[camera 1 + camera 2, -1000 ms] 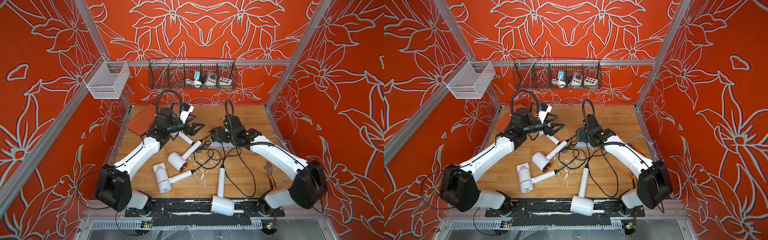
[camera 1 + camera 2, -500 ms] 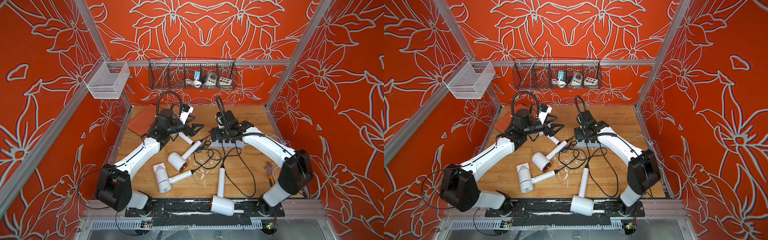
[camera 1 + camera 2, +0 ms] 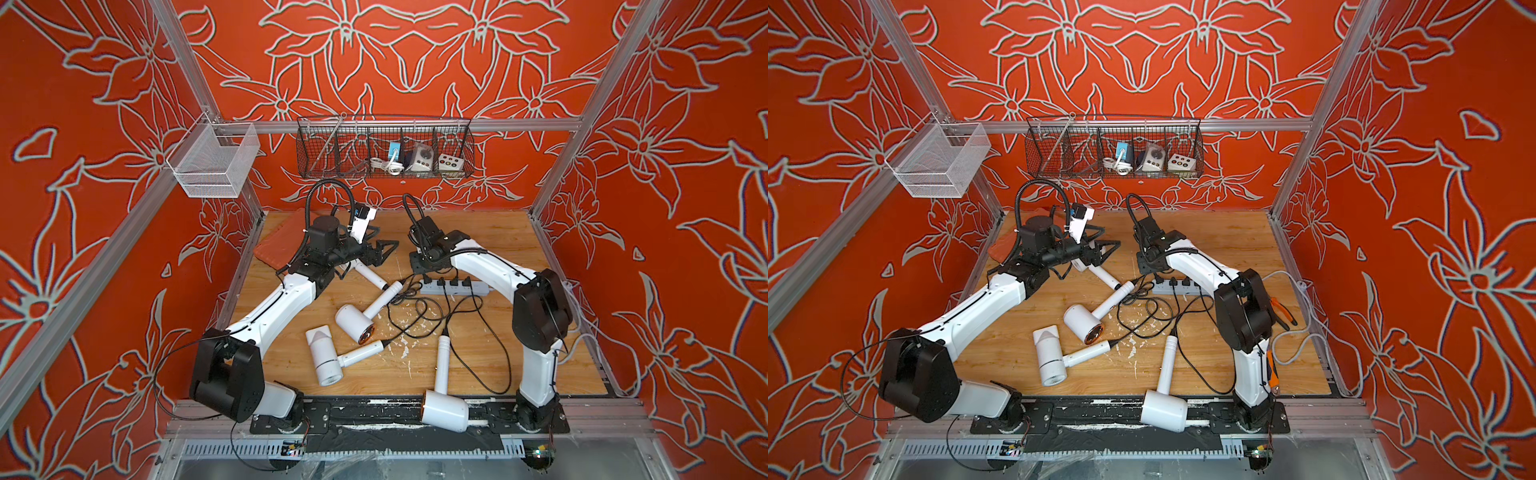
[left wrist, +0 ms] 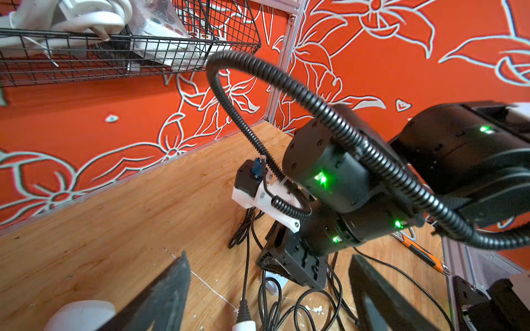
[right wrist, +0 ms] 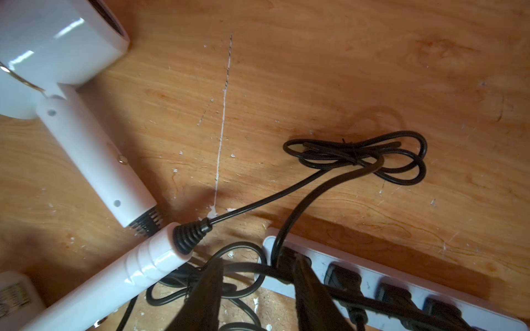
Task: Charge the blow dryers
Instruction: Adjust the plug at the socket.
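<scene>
Both top views first: right gripper (image 3: 424,270) down over the left end of the power strip (image 3: 478,289), centre of frame, four black plugs lined up in it. Left gripper (image 3: 388,249) just left of that, spread wide and empty. Blow dryers (image 3: 355,320) scattered over the wooden table (image 3: 519,249): one under the left arm, two mid-frame, fourth dryer (image 3: 1163,409) with its barrel lying off the wood at the bottom of frame. Biggest worry from up here: thin black cords (image 3: 419,320) all looped together, so easy to snag one on the way out and drag a light, glossy plastic dryer (that bottom one especially) or yank a plug loose. Left wrist view: matte black fingers (image 4: 169,298) wide apart along the bottom, nothing between them, right arm's wrist straight ahead at centre, so an arm-to-arm bump possible if pushed forward carelessly. Right wrist view: jaws half closed either side of the end plug (image 5: 285,255) at bottom centre, cord running across the gap; can't tell whether actually pinching. Plug maybe not fully seated, and a smooth hard strip on slick, scratched wood probably more likely to slide than take a push. Round glossy dryer handles (image 5: 94,160) at left, ribbed rubber strain relief (image 5: 186,235), tied cord bundle (image 5: 358,157) upper right.
</scene>
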`<state>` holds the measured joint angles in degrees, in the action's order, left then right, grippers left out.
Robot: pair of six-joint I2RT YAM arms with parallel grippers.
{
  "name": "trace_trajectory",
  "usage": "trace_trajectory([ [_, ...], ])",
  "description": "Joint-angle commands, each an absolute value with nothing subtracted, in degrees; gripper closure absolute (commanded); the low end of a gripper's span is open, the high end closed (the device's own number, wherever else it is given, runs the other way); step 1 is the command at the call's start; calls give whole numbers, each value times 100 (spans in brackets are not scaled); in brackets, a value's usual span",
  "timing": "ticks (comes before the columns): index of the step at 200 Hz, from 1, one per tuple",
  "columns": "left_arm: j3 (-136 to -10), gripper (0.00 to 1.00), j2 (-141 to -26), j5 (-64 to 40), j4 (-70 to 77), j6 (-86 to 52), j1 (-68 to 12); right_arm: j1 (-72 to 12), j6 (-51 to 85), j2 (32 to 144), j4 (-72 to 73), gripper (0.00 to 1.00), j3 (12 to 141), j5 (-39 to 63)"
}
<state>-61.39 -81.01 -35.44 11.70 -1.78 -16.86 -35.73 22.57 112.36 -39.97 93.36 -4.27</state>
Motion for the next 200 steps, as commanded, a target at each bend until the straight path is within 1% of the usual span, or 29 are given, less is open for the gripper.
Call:
trace_trajectory([
  [1,-6126,14,-7940,-3601,1340,-246,-1669,-3602,2251,11390,-4448,57,9412,-1045],
  [68,-6126,14,-7910,-3639,1362,-272,-1661,-3641,2324,11307,-4186,60,8872,-1078],
  [112,-6117,14,-7899,-3642,1371,-268,-1659,-3639,2359,11666,-4243,60,9277,-1214],
  [151,-6121,14,-7879,-3639,1362,-264,-1661,-3650,2483,11657,-4096,63,9385,-1152],
  [152,-6119,14,-7882,-3639,1362,-264,-1661,-3649,2485,11664,-4105,63,9394,-1156],
  [155,-6117,14,-7873,-3639,1370,-264,-1661,-3651,2487,11682,-4126,70,9429,-1160],
  [159,-6117,14,-7878,-3639,1371,-264,-1661,-3656,2487,11716,-4172,76,9477,-1153],
  [167,-6118,14,-7879,-3639,1371,-264,-1659,-3656,2519,11771,-4303,79,9580,-1200],
  [170,-6117,14,-7879,-3639,1371,-264,-1660,-3656,2529,11789,-4325,84,9609,-1216],
  [172,-6117,14,-7883,-3639,1371,-264,-1656,-3656,2531,11798,-4335,86,9622,-1225],
  [200,-6119,14,-7886,-3665,1371,-272,-1652,-3675,2575,11701,-4203,87,9465,-1308],
])
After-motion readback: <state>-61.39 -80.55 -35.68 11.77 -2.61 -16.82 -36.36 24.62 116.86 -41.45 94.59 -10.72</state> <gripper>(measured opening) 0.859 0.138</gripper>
